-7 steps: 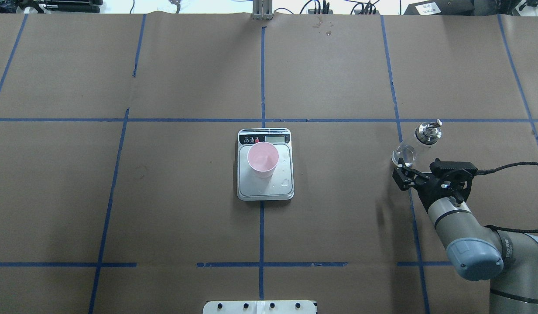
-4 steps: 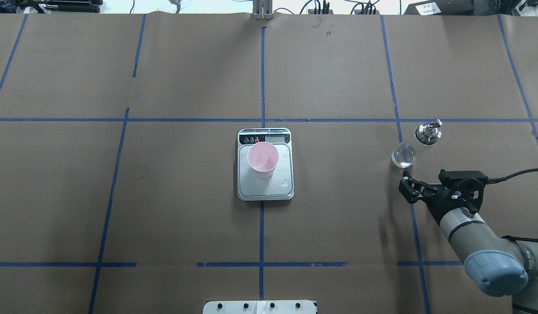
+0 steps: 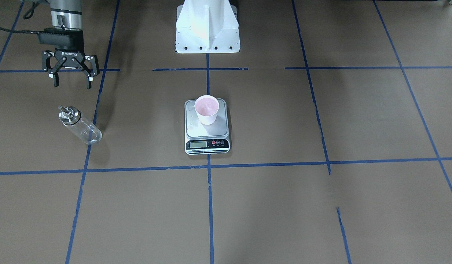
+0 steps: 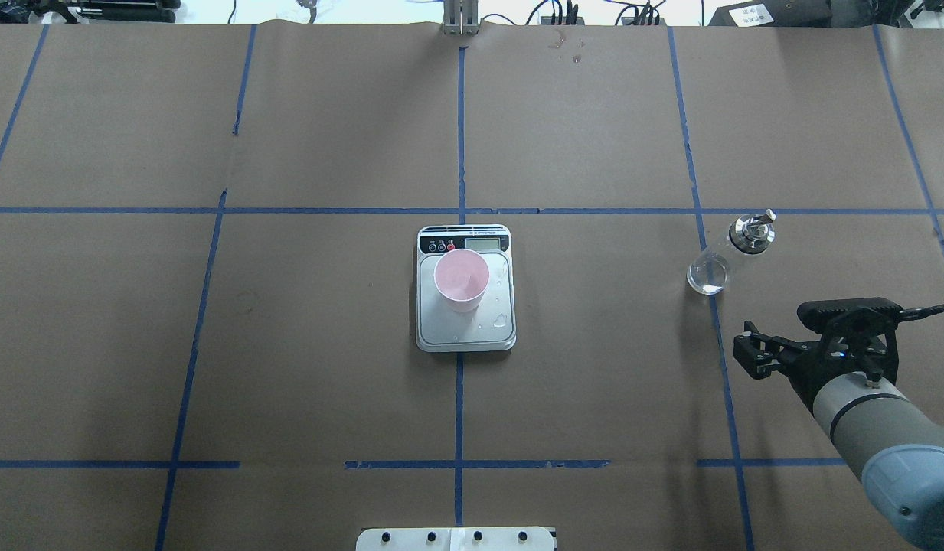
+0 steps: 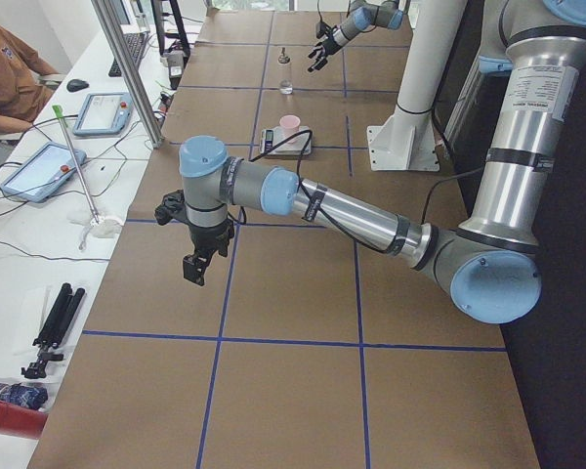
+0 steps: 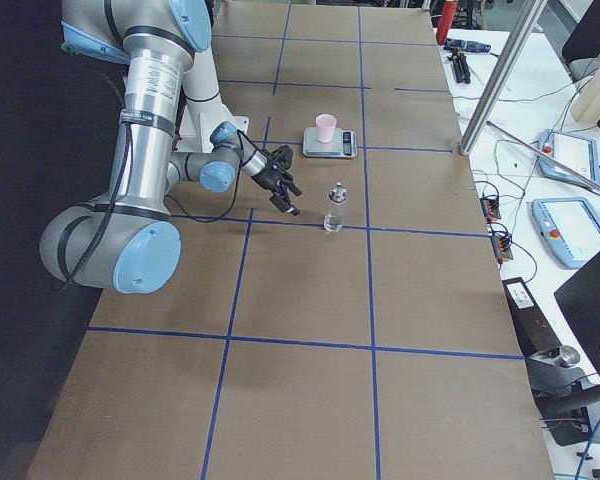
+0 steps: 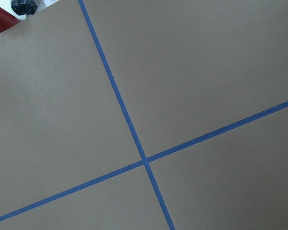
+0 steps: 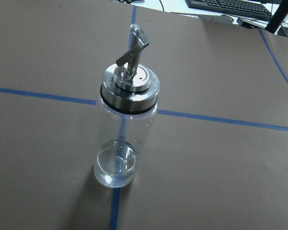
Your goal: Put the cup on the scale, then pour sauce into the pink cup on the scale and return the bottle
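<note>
Backing away from the clear glass bottle [image 4: 728, 254] with a silver spout collar, which now stands upright and alone, the right gripper [image 3: 72, 83] is spread wide and empty. The small pale pink cup [image 4: 461, 282] sits on the flat silver scale [image 4: 502, 325], so the task looks complete. The left gripper [image 5: 197, 269] is open.

Counting on the table [image 4: 288, 344]: one scale [image 4: 441, 329], one cup [image 4: 461, 282], one bottle [image 4: 723, 256]. Two grippers are showing: right gripper [image 3: 72, 83], left gripper [image 5: 194, 277]. One person [image 5: 5, 68] is sitting off the table's edge.
</note>
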### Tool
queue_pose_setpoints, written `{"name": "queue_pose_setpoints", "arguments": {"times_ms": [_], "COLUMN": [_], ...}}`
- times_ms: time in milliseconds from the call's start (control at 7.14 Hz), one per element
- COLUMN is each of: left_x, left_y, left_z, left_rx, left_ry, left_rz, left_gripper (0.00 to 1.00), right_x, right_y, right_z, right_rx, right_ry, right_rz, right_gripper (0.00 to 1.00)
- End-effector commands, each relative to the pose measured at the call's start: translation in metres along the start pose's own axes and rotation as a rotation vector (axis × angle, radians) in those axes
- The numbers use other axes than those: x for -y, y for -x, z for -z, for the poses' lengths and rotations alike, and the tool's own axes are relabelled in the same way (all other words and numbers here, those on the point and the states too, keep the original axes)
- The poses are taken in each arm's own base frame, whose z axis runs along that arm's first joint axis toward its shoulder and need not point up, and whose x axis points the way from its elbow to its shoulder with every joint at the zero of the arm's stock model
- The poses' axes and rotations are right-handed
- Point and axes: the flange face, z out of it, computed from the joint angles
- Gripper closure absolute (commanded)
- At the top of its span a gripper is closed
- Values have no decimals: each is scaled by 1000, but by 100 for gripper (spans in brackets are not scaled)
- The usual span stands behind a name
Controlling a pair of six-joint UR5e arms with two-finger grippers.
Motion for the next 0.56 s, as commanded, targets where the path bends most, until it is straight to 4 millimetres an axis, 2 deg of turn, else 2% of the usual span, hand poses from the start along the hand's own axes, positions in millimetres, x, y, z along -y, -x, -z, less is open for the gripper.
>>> {"name": "queue_pose_setpoints", "arguments": {"times_ms": [0, 140, 280, 420], "left_x": [1, 1, 1, 1], "left_y": [-1, -1, -1, -1], "left_z": [1, 1, 1, 2], "left_rx": [0, 1, 1, 1], "left_ry": [-2, -2, -2, -3], "left_rz": [-2, -2, -2, -3], "left_gripper": [0, 0, 0, 0], "right_x": [21, 37, 61, 90], "right_y": [-4, -4, 8, 6], "right_z": [48, 59, 63, 65], "right_rx": [-78, -84, -61, -54], "right_ry": [121, 182, 226, 284], "right_rz": [55, 49, 73, 73], "right_gripper": [0, 0, 0, 0]}}
